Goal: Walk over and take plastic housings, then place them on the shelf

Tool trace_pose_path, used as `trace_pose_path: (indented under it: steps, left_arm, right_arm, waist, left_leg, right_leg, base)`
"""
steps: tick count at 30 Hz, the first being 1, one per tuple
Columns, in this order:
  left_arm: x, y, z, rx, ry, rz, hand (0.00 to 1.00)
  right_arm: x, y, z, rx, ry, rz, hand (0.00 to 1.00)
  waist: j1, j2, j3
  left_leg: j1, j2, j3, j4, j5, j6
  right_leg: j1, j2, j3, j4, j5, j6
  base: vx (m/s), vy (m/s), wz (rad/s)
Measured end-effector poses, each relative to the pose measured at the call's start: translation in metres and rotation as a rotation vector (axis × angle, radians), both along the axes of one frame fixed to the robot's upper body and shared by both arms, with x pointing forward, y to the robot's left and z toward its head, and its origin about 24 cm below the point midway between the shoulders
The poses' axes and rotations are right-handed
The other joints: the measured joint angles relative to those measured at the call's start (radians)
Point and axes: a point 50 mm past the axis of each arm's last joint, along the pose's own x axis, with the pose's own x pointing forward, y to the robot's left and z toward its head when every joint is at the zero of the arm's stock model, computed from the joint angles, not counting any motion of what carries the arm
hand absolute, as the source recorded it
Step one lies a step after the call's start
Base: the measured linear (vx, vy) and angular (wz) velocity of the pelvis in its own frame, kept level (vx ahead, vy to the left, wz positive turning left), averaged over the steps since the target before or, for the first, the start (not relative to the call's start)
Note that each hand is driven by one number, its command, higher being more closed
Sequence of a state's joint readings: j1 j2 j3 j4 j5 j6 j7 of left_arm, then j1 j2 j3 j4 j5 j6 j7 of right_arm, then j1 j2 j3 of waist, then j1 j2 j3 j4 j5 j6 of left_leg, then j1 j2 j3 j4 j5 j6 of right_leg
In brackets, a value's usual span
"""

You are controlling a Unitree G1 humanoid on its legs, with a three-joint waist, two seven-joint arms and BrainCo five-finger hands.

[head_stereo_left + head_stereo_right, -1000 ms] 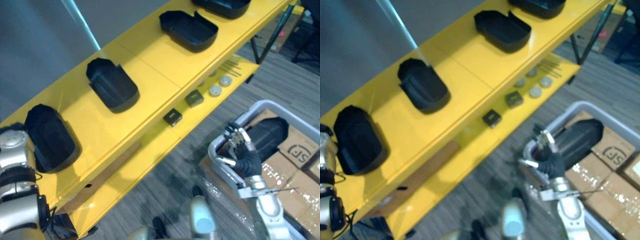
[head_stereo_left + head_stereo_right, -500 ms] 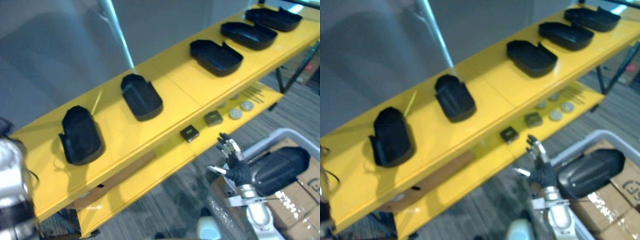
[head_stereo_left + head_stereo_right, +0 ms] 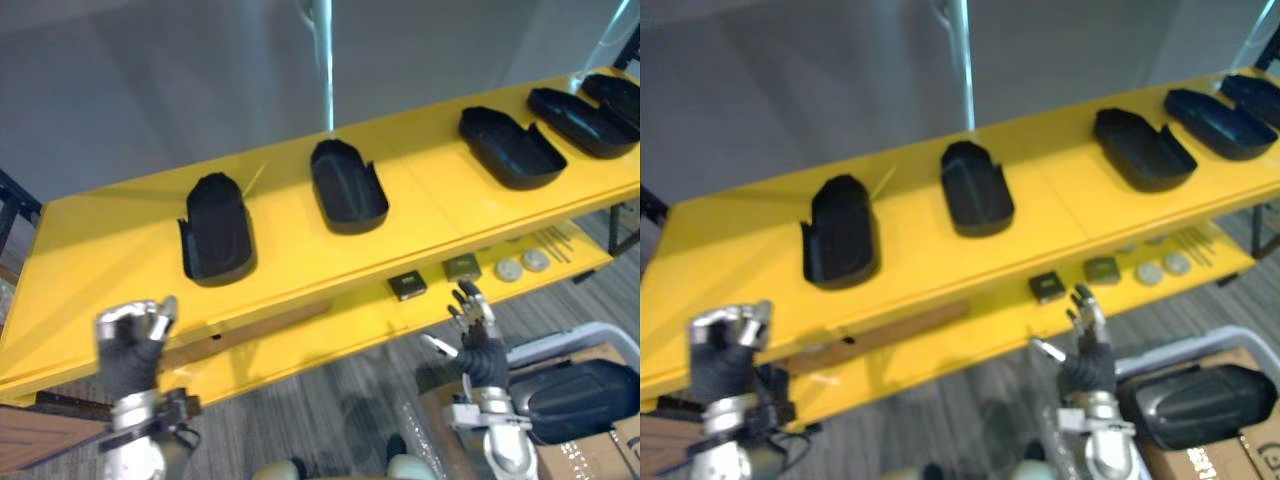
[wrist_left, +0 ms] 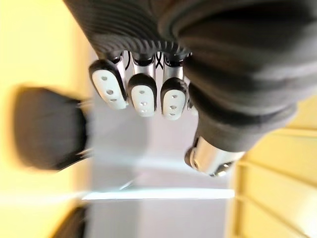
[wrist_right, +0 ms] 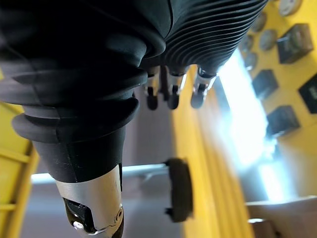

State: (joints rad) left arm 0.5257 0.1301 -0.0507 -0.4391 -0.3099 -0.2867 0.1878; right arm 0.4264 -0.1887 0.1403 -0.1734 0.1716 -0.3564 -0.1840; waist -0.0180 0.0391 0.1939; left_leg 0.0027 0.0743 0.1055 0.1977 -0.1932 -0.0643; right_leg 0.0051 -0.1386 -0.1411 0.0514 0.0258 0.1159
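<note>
Swinging round, your head cam now faces the yellow shelf square-on; the shelf itself hasn't moved. The grey bin sits lower right w/ one bin housing inside; five shelf housings line the top tier. R hand has lifted off the bin rim, fingers straight, empty. L hand is curled, empty. So no pick yet, I'd judge. Carton print: too partial to read.

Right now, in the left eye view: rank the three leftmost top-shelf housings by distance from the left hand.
1. Leftmost housing, just beyond the left hand.
2. Second housing, further to the right.
3. Third housing, farthest right of the three.
</note>
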Motion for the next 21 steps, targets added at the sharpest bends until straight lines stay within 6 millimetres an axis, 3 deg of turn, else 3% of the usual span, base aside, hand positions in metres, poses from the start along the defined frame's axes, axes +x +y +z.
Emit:
trace_pose_path:
  steps: [3, 9, 21]
  left_arm:
    - [0.007, -0.007, -0.011, -0.002, 0.054, -0.067, 1.0]
    - [0.022, -0.01, -0.038, 0.024, 0.238, -0.112, 1.0]
    - [0.05, -0.001, -0.034, 0.071, 0.219, -0.012, 1.0]
  right_arm:
    - [-0.001, 0.001, -0.012, 0.0, 0.051, -0.019, 0.0]
    - [0.003, 0.007, -0.012, -0.02, 0.037, 0.005, 0.0]
    - [0.011, 0.001, -0.017, -0.07, 0.047, 0.046, 0.0]
  waist:
    - [0.004, -0.011, 0.003]
    - [0.003, -0.021, -0.003]
    - [-0.003, -0.023, -0.004]
  left_leg:
    - [-0.006, 0.0, -0.013, 0.023, -0.01, 0.001]
    - [-0.006, 0.006, 0.017, 0.04, -0.031, 0.001]
    - [-0.002, 0.018, 0.098, 0.063, -0.046, -0.005]
  right_leg:
    - [0.013, -0.004, -0.02, 0.0, 0.0, 0.0]
    - [0.014, -0.008, -0.014, 0.002, 0.0, 0.0]
    - [-0.006, -0.007, 0.033, 0.011, 0.001, 0.002]
  base:
    - [0.02, 0.024, 0.14]
    - [0.0, 0.024, -0.04]
    - [0.0, 0.017, -0.11]
